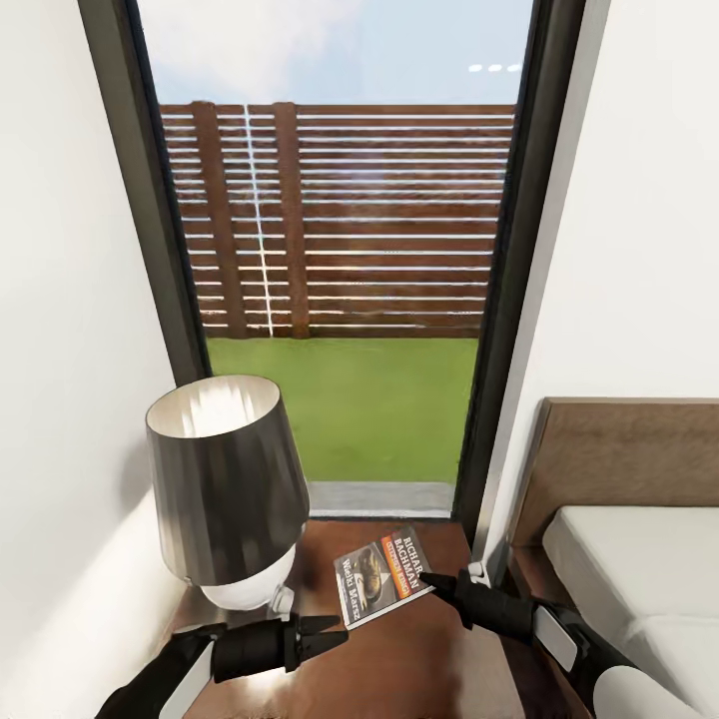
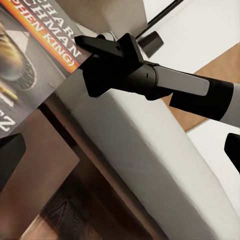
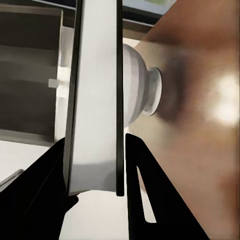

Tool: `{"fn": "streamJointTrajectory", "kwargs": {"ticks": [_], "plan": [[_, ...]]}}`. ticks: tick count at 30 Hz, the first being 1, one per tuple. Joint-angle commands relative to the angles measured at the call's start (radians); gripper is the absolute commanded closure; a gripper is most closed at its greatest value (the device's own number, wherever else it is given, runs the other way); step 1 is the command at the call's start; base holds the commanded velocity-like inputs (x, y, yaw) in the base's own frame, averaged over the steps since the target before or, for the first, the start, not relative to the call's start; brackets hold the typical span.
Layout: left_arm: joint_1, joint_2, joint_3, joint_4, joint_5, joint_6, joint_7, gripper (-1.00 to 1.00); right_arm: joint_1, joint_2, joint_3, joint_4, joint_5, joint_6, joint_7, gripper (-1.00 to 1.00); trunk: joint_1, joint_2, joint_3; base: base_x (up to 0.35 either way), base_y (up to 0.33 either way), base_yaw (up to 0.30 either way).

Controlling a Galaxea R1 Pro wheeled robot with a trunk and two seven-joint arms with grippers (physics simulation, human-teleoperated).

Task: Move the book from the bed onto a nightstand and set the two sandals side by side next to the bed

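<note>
Over the glossy reddish-brown nightstand [image 1: 419,659], beside the grey-shaded lamp [image 1: 228,479], the thick dark hardcover book [image 1: 382,575] with its orange band hangs tilted, its long axis running left to right, pinched at its near corner by the right gripper [image 1: 431,580] fingers; the left gripper [image 1: 330,631] fingers sit spread just beside it

Your right arm comes in from the lower right of the head view, forearm angled up and to the left, its claw [image 1: 431,580] clamped on the edge of the book [image 1: 381,576]; in the right wrist view both fingers [image 3: 142,185] flank the page block. Your left arm enters low at the left, its claw [image 1: 335,631] pointing right, fingers apart, just beside the book's lower corner.
</note>
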Motion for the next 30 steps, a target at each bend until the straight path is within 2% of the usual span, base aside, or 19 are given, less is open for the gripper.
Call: {"fn": "streamJointTrajectory", "kwargs": {"ticks": [1,23,30], "plan": [[-0.001,0.001,-0.005,0.000,0.011,0.010,0.000,-1.00,-0.001,-0.001,0.007,0.000,-0.012,0.005,0.000,1.00,0.004,-0.008,-0.004,0.000,0.000,0.000],[-0.001,0.001,-0.005,0.000,0.011,0.010,0.000,-1.00,-0.001,-0.001,0.007,0.000,-0.012,0.005,0.000,1.00,0.088,-0.162,-0.073,0.000,0.000,0.000],[-0.001,0.001,-0.005,0.000,0.011,0.010,0.000,-1.00,-0.001,-0.001,0.007,0.000,-0.012,0.005,0.000,1.00,0.088,-0.162,-0.073,0.000,0.000,0.000]]}}
